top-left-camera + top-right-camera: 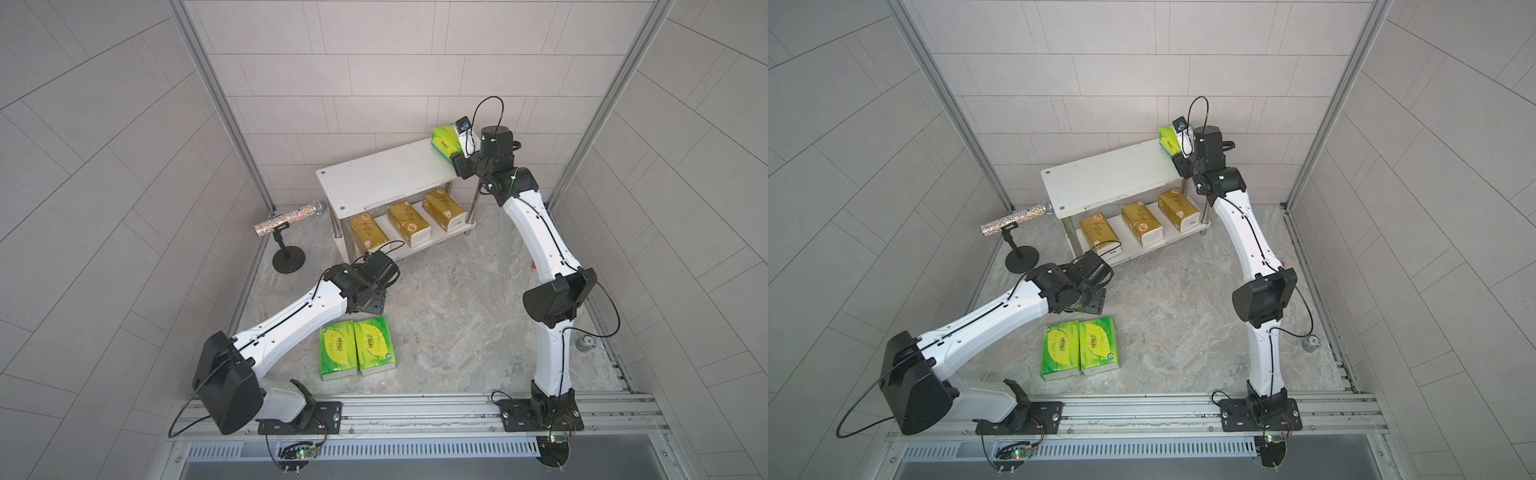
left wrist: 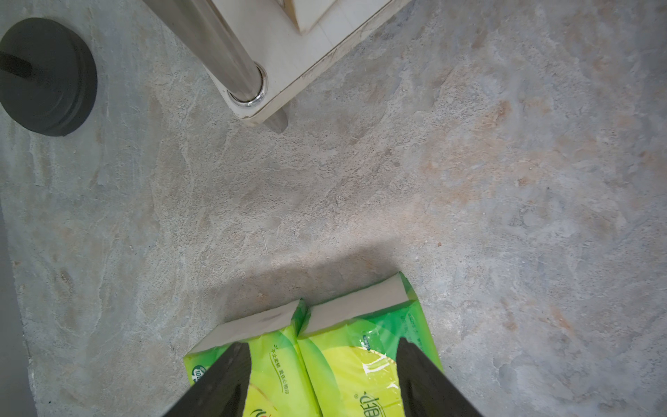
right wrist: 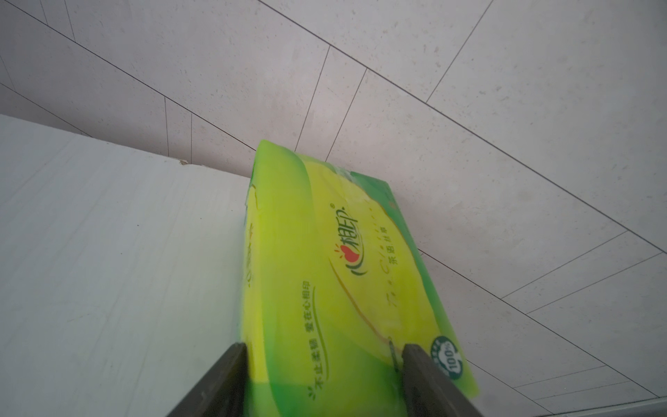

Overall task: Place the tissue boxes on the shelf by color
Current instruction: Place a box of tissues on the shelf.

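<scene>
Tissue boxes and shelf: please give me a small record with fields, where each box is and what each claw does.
gold boxes: three in a row on the lower board
held green box: tilted over the top board's end, gripped by the right claw
two green boxes: touching side by side on the table
left claw: open, empty, above those two

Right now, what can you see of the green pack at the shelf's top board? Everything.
The green pack is a soft, brick-shaped tissue pack in glossy plastic wrap. It is bright green with a yellow leaf design, a red-and-green logo and a round green seal. The right pincer clamps its near end from both long sides. The pack sits tilted at the right-hand end of the shelf's top board, close to the back wall. Whether it rests on the board cannot be told.
</scene>
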Controlling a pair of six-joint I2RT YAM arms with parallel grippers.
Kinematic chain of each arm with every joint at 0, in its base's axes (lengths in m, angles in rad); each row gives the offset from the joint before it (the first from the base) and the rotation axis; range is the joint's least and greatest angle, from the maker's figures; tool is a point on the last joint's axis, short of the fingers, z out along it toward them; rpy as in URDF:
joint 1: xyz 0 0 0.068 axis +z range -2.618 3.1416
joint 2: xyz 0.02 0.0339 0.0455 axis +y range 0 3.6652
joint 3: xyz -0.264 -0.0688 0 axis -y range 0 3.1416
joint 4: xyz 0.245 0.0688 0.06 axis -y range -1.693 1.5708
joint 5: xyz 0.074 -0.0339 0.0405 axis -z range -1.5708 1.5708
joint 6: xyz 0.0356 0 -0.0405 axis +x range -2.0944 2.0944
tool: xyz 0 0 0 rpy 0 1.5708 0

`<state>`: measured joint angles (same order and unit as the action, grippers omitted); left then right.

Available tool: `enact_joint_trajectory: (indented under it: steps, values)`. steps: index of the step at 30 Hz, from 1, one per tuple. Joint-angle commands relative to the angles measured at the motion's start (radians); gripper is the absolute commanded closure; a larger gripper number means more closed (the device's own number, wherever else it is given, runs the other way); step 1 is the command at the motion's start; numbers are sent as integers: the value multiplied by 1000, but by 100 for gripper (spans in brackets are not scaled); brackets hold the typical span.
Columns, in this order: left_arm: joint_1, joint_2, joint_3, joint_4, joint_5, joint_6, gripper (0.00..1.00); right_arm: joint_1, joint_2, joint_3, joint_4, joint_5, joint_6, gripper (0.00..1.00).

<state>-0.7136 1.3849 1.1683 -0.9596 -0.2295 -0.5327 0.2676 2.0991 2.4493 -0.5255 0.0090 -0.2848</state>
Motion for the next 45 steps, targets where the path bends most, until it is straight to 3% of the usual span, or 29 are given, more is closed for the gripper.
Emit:
enact_joint_trajectory:
  steps: [1,34,40,45]
  values:
    - [9,-1,13,-33,-12,2,28,-1,40,-32,-81,-16,-7,28]
    - [13,-26,0,-29,-3,-10,28,-5,-192,-144,127,29,141,13]
    - [12,-32,-14,-26,-4,-15,28,-11,-271,-214,141,57,219,12]
    - [13,-42,-6,-25,1,-7,28,-35,-353,-277,-9,49,383,12]
